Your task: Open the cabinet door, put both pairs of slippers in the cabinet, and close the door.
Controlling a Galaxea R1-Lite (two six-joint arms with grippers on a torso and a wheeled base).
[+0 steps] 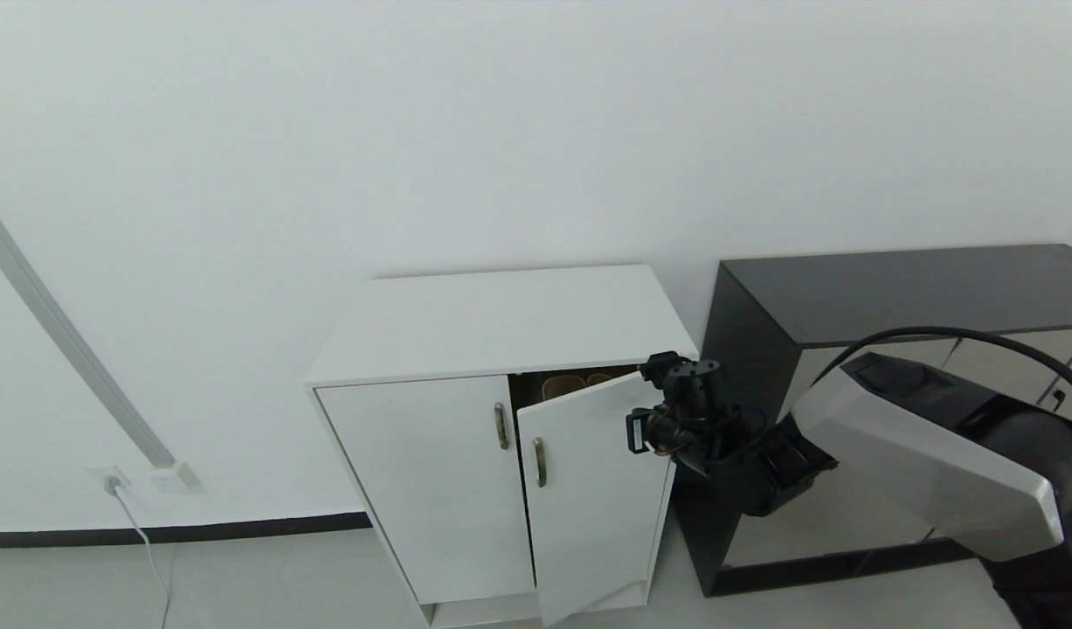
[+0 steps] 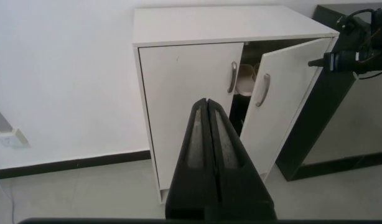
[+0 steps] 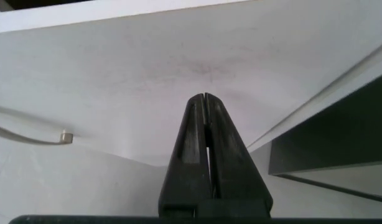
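The white cabinet [image 1: 501, 323] stands against the wall with its left door [image 1: 422, 480] closed and its right door [image 1: 588, 489] partly ajar. Through the gap at the top I see beige slippers [image 1: 570, 384] on a shelf inside, and the slippers [image 2: 247, 74] also show in the left wrist view. My right gripper [image 1: 662, 365] is at the upper hinge-side corner of the right door, shut and empty. Its tip [image 3: 205, 98] rests close against the door's white outer face [image 3: 178, 68]. My left gripper [image 2: 206, 106] is shut, empty, and held well back in front of the cabinet [image 2: 191, 81].
A black cabinet [image 1: 894, 288] with mirrored fronts stands directly right of the white one. A wall socket with a white cable [image 1: 116, 485] sits low on the left. Grey floor [image 1: 238, 585] lies open in front.
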